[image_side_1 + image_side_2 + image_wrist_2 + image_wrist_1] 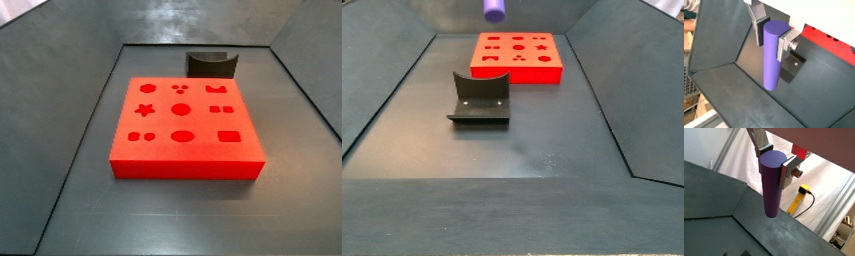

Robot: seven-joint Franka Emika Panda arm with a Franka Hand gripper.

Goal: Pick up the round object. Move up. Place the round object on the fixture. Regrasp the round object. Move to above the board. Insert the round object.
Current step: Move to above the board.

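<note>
My gripper (775,161) is shut on the round object (771,188), a purple peg. The silver fingers (788,172) clamp it near its upper end, and it hangs upright with its lower end free. Both wrist views show this grasp (773,33) on the peg (771,60). The peg is well above the floor. In a side view only its lower tip (493,10) shows at the frame's upper edge, and the gripper is out of frame. The dark fixture (791,68) stands on the floor beyond the peg and also shows in both side views (210,64) (480,100). The red-orange board (185,125) (519,57) lies flat beside the fixture.
Dark sloping walls (54,90) ring the grey floor (516,150). A red strip of the board (827,37) shows behind the gripper. Beyond the enclosure are a white curtain and a yellow item with a cable (803,190).
</note>
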